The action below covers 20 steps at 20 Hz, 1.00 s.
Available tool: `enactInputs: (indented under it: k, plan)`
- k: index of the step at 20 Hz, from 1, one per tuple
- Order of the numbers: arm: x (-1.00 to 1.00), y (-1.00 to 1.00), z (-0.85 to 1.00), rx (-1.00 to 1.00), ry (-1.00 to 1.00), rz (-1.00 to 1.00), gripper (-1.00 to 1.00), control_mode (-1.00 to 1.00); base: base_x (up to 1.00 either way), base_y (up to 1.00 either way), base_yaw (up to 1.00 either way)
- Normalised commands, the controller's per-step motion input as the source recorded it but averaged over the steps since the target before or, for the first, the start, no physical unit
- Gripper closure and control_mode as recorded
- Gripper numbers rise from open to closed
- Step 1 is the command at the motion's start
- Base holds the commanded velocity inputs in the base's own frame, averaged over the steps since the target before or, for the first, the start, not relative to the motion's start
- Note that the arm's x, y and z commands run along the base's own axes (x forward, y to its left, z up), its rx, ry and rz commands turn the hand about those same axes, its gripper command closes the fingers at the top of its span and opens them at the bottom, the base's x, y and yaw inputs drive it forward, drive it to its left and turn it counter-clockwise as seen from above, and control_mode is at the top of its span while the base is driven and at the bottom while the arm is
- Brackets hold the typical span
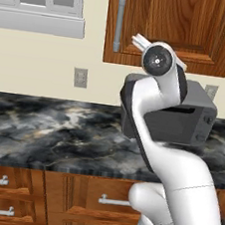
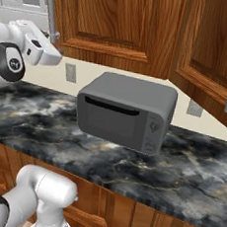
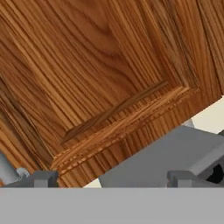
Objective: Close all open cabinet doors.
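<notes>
Pincer (image 3: 113, 177) fingertips wide apart, cabinet door (image 3: 100, 78) just ahead.

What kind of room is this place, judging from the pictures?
Most likely a home kitchen: wooden cabinet doors hang above a dark marble-like counter, and a grey microwave stands on it.

A home kitchen. Reddish-brown wall cabinet doors (image 2: 120, 22) with vertical bar handles hang above a dark marbled stone counter (image 1: 47, 131); a grey microwave (image 2: 128, 114) stands on it. Wooden drawer fronts (image 1: 4, 190) lie below, and wall outlets (image 1: 80, 77) sit in the cream backsplash.
</notes>
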Motion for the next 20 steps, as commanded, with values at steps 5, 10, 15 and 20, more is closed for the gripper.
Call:
enactInputs:
  k: [5, 10, 15, 20]
  plan:
    - [-0.19, 0.0, 0.03, 0.0, 0.36, 0.05, -1.0, -1.0, 0.0, 0.0, 0.0]
    - [0.0, 0.0, -0.03, 0.0, 0.3, 0.1, -1.0, -1.0, 0.0, 0.0, 0.0]
    - [0.0, 0.0, -0.13, 0.0, 0.05, 0.07, -1.0, -1.0, 0.0, 0.0, 0.0]
    - [-0.35, 0.0, -0.03, 0.01, -0.01, 0.0, -1.0, -1.0, 0.0, 0.0, 0.0]
